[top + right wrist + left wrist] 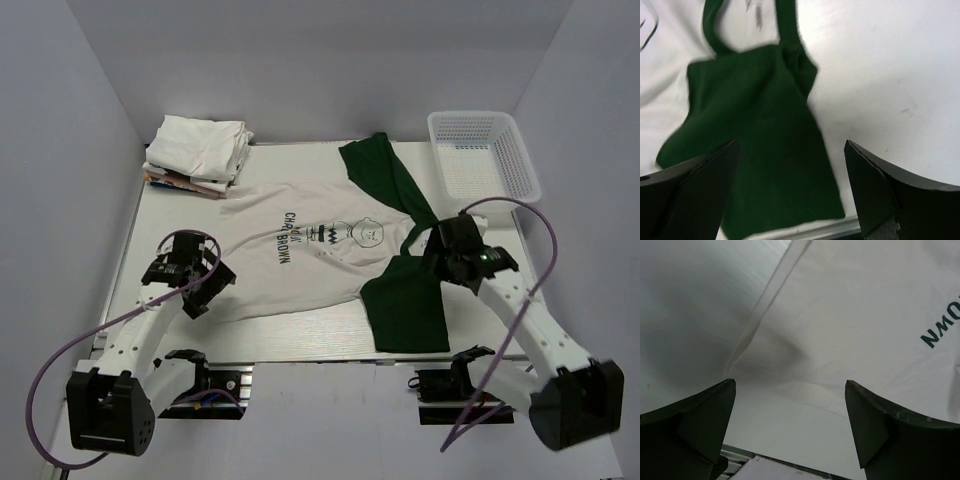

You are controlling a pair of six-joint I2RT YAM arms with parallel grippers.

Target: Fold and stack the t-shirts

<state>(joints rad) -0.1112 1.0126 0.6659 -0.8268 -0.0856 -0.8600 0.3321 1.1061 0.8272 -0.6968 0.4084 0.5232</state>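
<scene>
The printed t-shirt [300,255] is lying spread flat across the middle of the table [300,347], its collar pointing right. Its far green sleeve [375,170] is stretching toward the far side, and its near green sleeve [408,305] is reaching the table's near edge. The folded t-shirts [197,150] are sitting in a stack at the far left corner. Something coloured is peeking out beneath them, too small to make out. A white mesh basket [483,150] is standing at the far right.

The left claw [197,283] is hovering over the shirt's left hem with its jaws standing wide and gripping nothing. From its wrist camera, the shirt's edge, bare white table and the table's near edge are showing between the fingers [700,415], and the dark lettering [940,325] is being cut off by the right edge of the frame.

The right claw [447,255] is hanging above the near green sleeve, close to the collar, jaws spread wide and empty. Its wrist view is blurred, and the sleeve's lower corners are showing between the fingers
</scene>
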